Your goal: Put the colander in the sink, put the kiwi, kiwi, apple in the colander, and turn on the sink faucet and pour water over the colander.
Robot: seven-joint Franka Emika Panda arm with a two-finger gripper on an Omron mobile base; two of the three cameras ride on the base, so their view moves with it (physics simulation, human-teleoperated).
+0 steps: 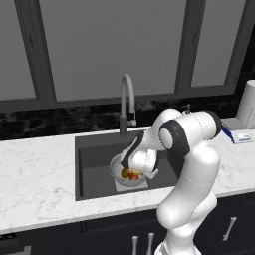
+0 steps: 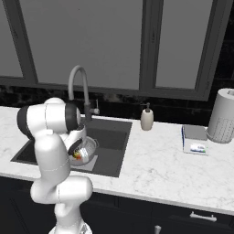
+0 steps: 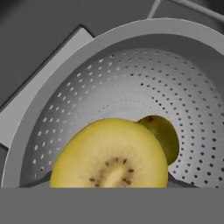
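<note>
A: Where has the round silver-grey perforated metal colander [image 1: 130, 180] got to?

B: It sits inside the large dark grey rectangular sink [image 1: 94, 164], on the lighter grey square plate at the bottom. The tall grey gooseneck faucet [image 1: 126, 102] rises behind it at the back rim of the basin.

A: And the fruit?

B: In the hand view a cut yellow kiwi half [image 3: 110, 156], pale centre and dark seeds facing the camera, fills the foreground low in the colander. A darker olive-green oval kiwi [image 3: 164, 138] lies just behind it, touching or nearly so. From the left base view a small round red-orange apple [image 1: 133, 176] shows in the bowl beside something yellow.

A: What about the hand?

B: The white arm bends down over the sink, and the hand [image 1: 130, 168] is right above the colander's opening. Its fingertips are hidden, so I cannot tell how far apart they stand or whether they grip the yellow kiwi.

A: Anything else on the desk?

B: The white marble desk [image 2: 155, 169] carries a cream soap dispenser [image 2: 146, 118] just right of the sink.
</note>
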